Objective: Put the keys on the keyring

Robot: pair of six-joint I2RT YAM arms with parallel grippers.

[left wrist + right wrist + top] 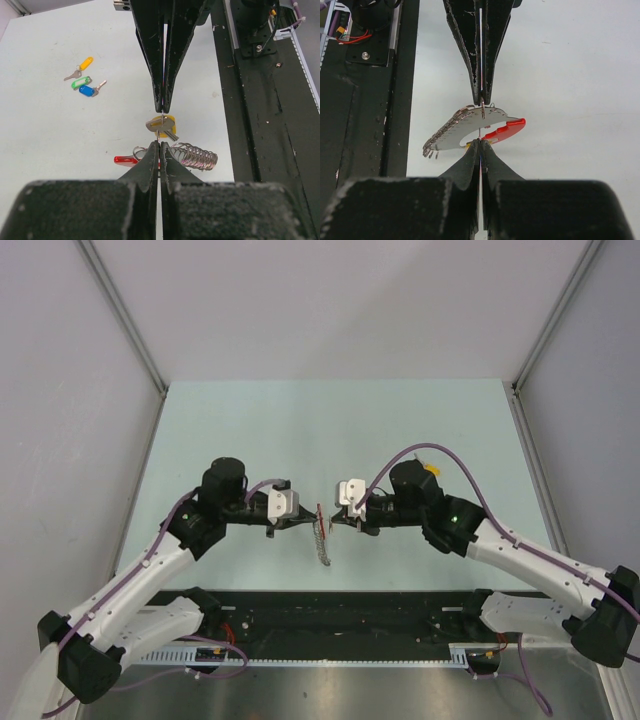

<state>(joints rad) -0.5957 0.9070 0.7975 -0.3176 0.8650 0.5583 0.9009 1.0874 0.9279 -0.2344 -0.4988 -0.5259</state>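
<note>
Both the left gripper [160, 146] and the right gripper [164, 107] are pinched shut, tip to tip. The red keyring [125, 160], its wire rings and a yellow key [162, 124] sit between them, and the left tip nips the keyring, the right one the key. Three more keys [80, 82] lie farther out, mostly hidden by the right arm [520, 550] from above.

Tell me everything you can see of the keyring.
The keyring is a flat, curved metal plate with a red grip and a row of wire rings along its edge. It sits between two shut grippers: the left gripper pinches it between grip and rings, the right gripper meets it from opposite, at a yellow key. The keyring hangs clear of the table.
</note>
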